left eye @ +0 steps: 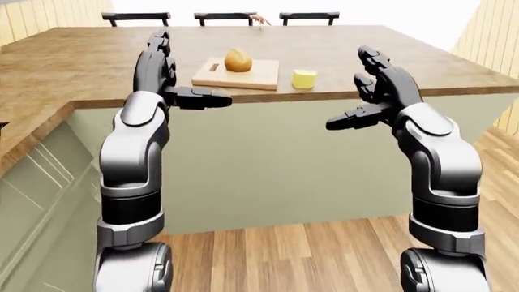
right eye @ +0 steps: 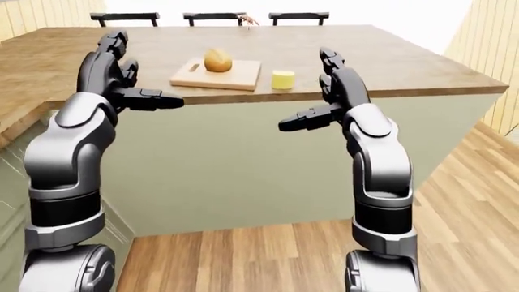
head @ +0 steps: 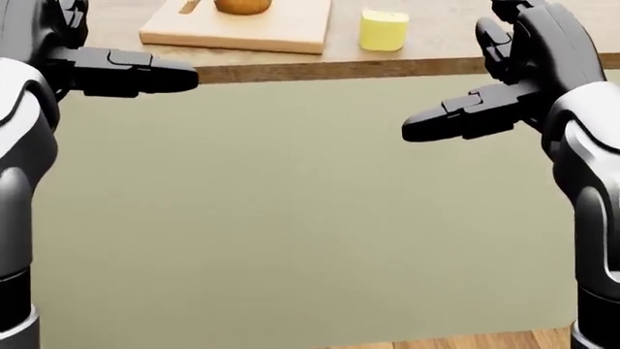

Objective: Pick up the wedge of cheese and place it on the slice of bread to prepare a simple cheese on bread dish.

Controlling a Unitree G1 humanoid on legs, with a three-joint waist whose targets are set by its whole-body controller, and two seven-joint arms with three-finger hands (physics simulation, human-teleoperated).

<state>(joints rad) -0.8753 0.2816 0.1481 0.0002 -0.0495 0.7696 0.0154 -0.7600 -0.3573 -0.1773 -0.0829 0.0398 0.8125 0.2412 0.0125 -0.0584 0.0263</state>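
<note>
A pale yellow wedge of cheese (left eye: 304, 78) sits on the wooden island top, near its edge. Just left of it lies a light wooden cutting board (left eye: 217, 77) carrying a round brown piece of bread (left eye: 238, 59). In the left-eye view my left hand (left eye: 190, 72) is raised and open at the counter's edge, left of the board, thumb pointing right. My right hand (left eye: 351, 91) is also raised and open, to the right of the cheese and short of the counter, thumb pointing left. Neither hand touches anything. The head view shows the cheese (head: 384, 30) at its top edge.
The island's olive-green side panel (head: 291, 203) fills the head view between my arms. A second counter run (left eye: 32, 91) meets it at the left. Three dark chairs (left eye: 223, 17) stand beyond the island. Wooden floor (left eye: 284, 255) lies below.
</note>
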